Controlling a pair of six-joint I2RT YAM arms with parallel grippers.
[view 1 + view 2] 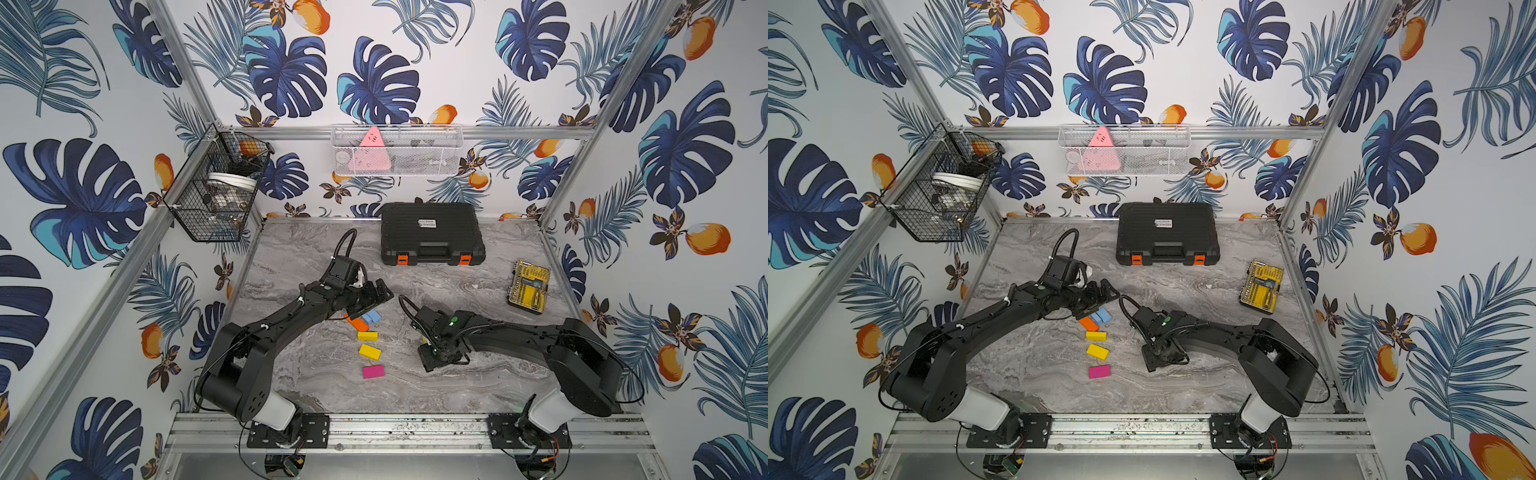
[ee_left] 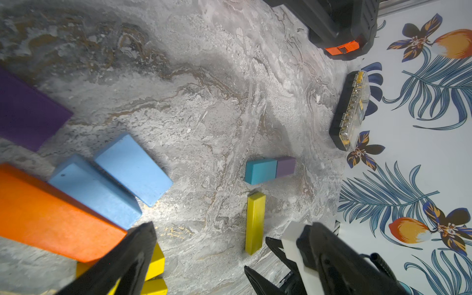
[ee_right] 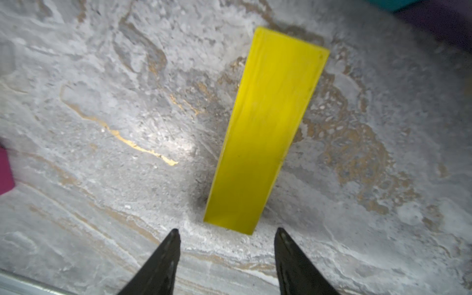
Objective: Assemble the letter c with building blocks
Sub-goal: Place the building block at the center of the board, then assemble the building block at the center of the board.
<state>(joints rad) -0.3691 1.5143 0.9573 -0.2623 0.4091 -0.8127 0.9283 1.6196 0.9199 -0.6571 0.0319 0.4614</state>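
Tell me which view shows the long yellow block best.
The right wrist view: the long yellow block lies large and close, its whole top face plain. The left wrist view shows it small but whole, near the teal block. In both top views the right arm hides nearly all of it.

orange block (image 2: 51,214): 1, a long one
light blue blocks (image 2: 94,191) (image 2: 132,168): 2
purple blocks (image 2: 25,112) (image 2: 286,166): 2, seen only in the wrist views
teal block (image 2: 260,170): 1
long yellow block (image 2: 255,222): 1
short yellow blocks (image 1: 368,336) (image 1: 370,352): 2
magenta block (image 1: 373,371): 1
all blocks together: 10
black tool case (image 1: 432,239): 1, with 2 orange latches
drill-bit case (image 1: 528,286): 1
wire baskets: 2, one black (image 1: 208,208), one white (image 1: 395,151)
pink triangle (image 1: 371,153): 1, in the white basket
robot arms (image 1: 291,316) (image 1: 519,336): 2
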